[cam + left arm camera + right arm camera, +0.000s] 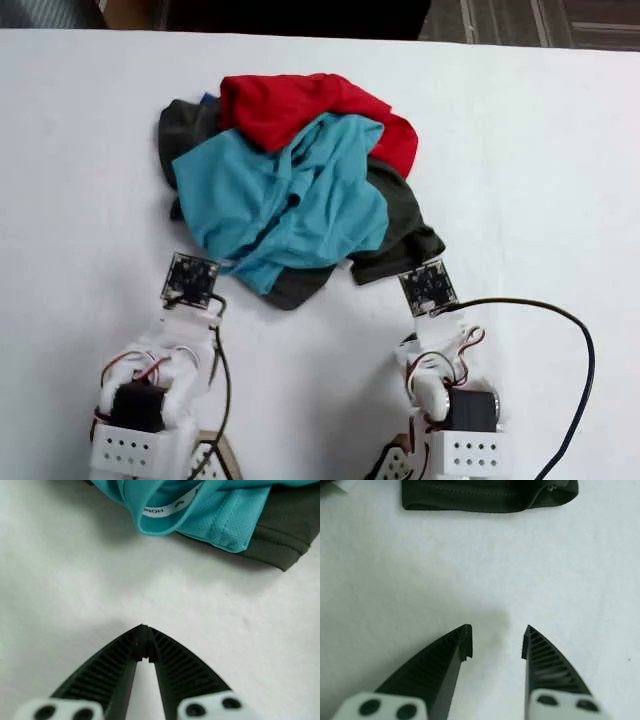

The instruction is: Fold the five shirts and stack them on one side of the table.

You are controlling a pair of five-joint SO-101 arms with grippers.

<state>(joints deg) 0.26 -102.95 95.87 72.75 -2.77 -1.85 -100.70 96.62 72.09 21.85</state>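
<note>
With the shirt pile (290,180) just ahead of both, left fingers (125,660) clenched and right fingers (445,660) released, the left should open and pinch only the teal shirt (225,520) at its collar.

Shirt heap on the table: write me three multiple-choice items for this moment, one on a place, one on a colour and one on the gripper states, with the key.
1. Relative to the teal shirt, the red shirt lies:
A. farther from the arms
B. nearer to them
C. apart, not touching it

2. The shirt hem ahead of the right gripper is:
A. white
B. dark
C. yellow

3. The grippers are:
A. both open
B. both shut
C. left gripper shut, right open

Key:
1 A: in the high view, red lies beyond teal and overlaps it.
2 B: the hem is dark grey.
3 C: the left closes to a point, while the right shows a gap.
</note>
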